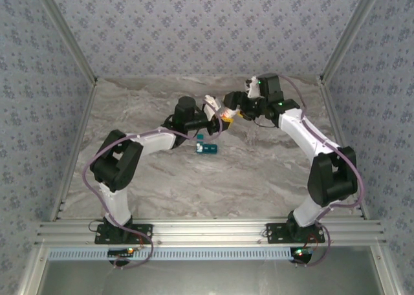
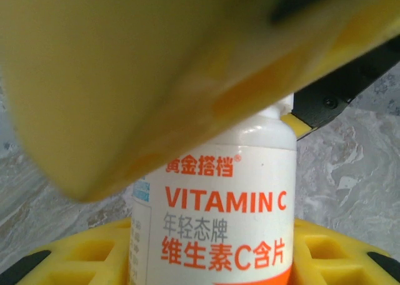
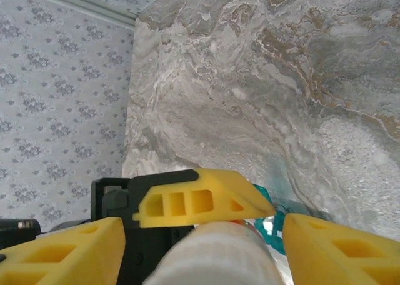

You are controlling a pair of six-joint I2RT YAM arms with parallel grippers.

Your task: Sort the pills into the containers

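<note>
Two grippers of mine meet over the middle of the marble-veined table (image 1: 259, 178). My left gripper (image 2: 212, 263) is pinched on a vitamin bottle (image 2: 219, 204), its hollow-celled yellow fingers (image 2: 81, 254) pressing the smooth round body from either side. The bottle's glossy white label carries orange lettering and an orange band at the bottom. My right gripper (image 3: 206, 260) stands spread around the white cap (image 3: 212, 254), a finely ridged cylinder. A sliver of gap shows on each side between the cap and my wedge-shaped yellow pads (image 3: 337, 247). From the left wrist, one of those right pads is a big soft yellow blur across the top of the bottle.

The teal pill box (image 1: 207, 146), a small rectangular plastic piece, lies flat on the table. It sits just nearer my bases than the bottle, apart from both grippers. Its translucent teal edge peeks past the cap in the right wrist view. Flower-patterned wallpaper (image 1: 194, 23) covers the walls.
</note>
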